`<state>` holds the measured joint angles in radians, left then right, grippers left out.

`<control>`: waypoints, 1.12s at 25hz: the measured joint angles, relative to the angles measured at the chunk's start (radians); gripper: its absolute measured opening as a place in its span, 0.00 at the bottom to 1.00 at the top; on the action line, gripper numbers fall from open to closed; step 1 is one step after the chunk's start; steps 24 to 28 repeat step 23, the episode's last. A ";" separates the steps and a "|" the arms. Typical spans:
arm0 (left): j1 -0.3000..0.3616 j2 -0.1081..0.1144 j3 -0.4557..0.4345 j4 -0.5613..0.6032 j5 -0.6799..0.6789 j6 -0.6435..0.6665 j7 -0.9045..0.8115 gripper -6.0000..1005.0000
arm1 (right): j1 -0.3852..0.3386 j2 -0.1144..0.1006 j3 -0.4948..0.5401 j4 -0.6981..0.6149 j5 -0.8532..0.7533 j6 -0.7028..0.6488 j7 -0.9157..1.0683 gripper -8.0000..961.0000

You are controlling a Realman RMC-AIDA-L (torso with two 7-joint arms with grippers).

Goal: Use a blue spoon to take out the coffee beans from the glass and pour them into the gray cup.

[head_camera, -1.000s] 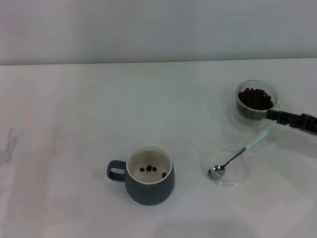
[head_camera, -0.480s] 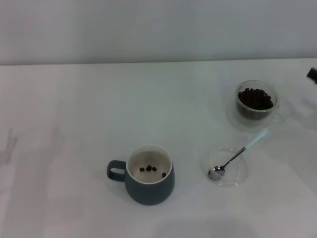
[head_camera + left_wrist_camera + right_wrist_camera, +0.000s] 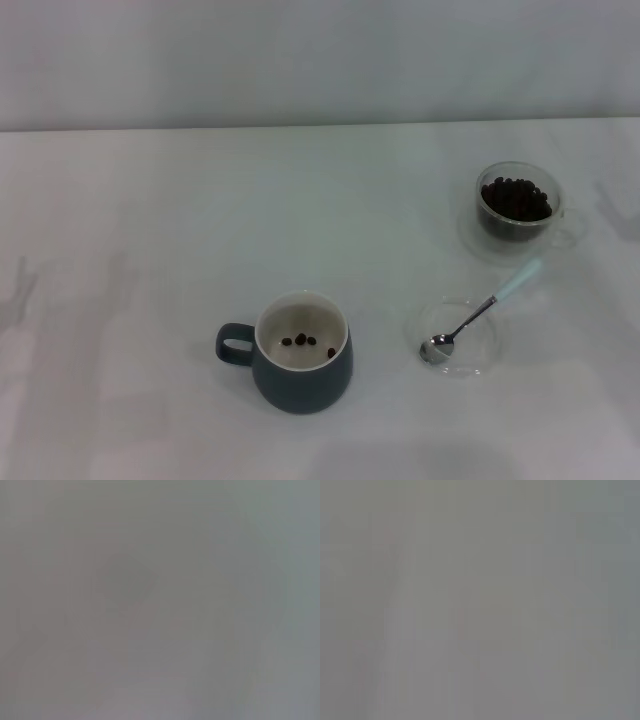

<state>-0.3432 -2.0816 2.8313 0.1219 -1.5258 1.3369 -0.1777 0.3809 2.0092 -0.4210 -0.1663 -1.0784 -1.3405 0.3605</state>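
gray cup (image 3: pixel 301 353) – few coffee beans (image 3: pixel 306 342) inside, near bench (image 3: pixel 150 250) front edge | blue spoon (image 3: pixel 478 316) lay in glass dish (image 3: pixel 456 338) | glass (image 3: pixel 516 204) – right edge | both hands unseen, state unknown

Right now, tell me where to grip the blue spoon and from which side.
Grip the blue spoon by its pale handle, which sticks out past the clear dish rim toward the glass. Probably come from above on the right, as its bowl lies in the dish.
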 joint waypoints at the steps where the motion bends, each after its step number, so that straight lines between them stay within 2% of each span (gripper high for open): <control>1: 0.000 0.000 0.000 0.000 0.000 0.001 0.000 0.88 | 0.009 0.001 0.002 0.029 0.035 -0.001 -0.059 0.91; 5: 0.000 0.000 -0.001 0.001 -0.003 0.002 -0.001 0.88 | 0.024 0.001 0.004 0.075 0.086 0.004 -0.147 0.91; 28: -0.014 -0.002 -0.001 0.010 -0.008 0.004 -0.002 0.88 | 0.030 0.003 0.008 0.160 0.111 0.009 -0.145 0.91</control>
